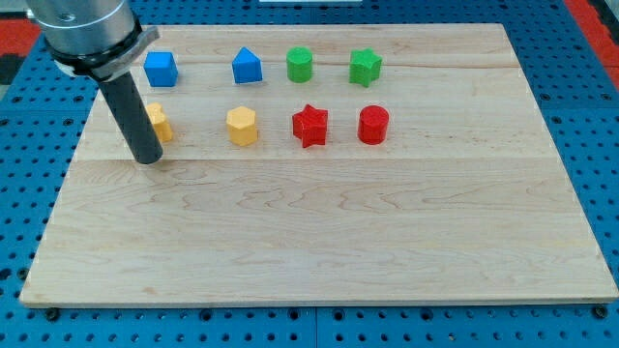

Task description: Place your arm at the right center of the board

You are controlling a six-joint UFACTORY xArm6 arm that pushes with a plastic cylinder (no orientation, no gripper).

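Observation:
My tip (pixel 148 157) rests on the wooden board (pixel 319 242) at the view's left, just below-left of a yellow block (pixel 160 123) that the rod partly hides. A blue cube (pixel 161 69) sits above it. Further right in the top row are a blue pentagon-like block (pixel 248 67), a green cylinder (pixel 300 65) and a green star (pixel 366 67). In the second row are a yellow hexagon (pixel 242 126), a red star (pixel 310 126) and a red cylinder (pixel 373 125). The tip is far left of the board's right centre.
The board lies on a blue pegboard table (pixel 590 68). The arm's grey body (pixel 82 29) hangs over the board's top left corner.

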